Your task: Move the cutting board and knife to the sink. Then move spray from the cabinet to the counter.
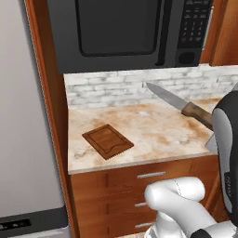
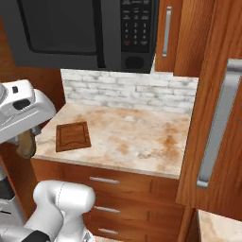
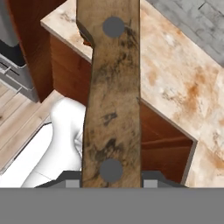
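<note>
The fingers pinch the knife by its wooden handle, probably a firm hold; the cutting board, stiff and flat, wants an edge grip.

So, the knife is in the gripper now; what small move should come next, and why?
Probably carry the knife toward the sink: the gripper holds it by the wooden handle, lifted above the counter, while the cutting board lies flat there, untouched.

Cutting board lay on counter front-left, below microwave; knife was up above counter's right.
</note>
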You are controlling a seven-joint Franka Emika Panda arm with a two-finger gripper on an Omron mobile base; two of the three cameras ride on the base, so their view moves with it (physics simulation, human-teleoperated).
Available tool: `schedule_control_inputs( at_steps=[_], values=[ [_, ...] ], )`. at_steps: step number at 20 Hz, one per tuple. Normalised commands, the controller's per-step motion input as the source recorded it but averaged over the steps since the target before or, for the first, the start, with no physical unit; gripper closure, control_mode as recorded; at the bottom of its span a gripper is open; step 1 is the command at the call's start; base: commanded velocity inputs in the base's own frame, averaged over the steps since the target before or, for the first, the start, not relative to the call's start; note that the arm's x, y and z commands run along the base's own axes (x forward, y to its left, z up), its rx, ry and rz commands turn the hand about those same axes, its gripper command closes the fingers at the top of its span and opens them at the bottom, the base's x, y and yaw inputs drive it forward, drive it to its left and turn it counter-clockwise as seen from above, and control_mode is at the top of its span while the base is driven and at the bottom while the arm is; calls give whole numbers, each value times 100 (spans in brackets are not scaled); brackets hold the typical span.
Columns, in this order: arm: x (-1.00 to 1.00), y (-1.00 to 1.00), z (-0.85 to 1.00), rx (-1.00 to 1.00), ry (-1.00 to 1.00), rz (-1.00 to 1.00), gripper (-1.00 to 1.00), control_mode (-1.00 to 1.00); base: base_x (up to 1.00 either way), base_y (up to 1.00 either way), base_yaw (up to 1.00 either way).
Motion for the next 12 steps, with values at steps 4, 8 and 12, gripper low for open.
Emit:
schedule_control_inputs(
  at_steps=[4, 8, 12],
  values=[
    [0, 0, 0, 0, 0, 0, 100, 100, -100, 2, 0],
    [0, 0, 0, 0, 0, 0, 100, 100, -100, 67, -18],
    [0, 0, 0, 0, 0, 0, 100, 100, -47, 100, -30]
  ],
)
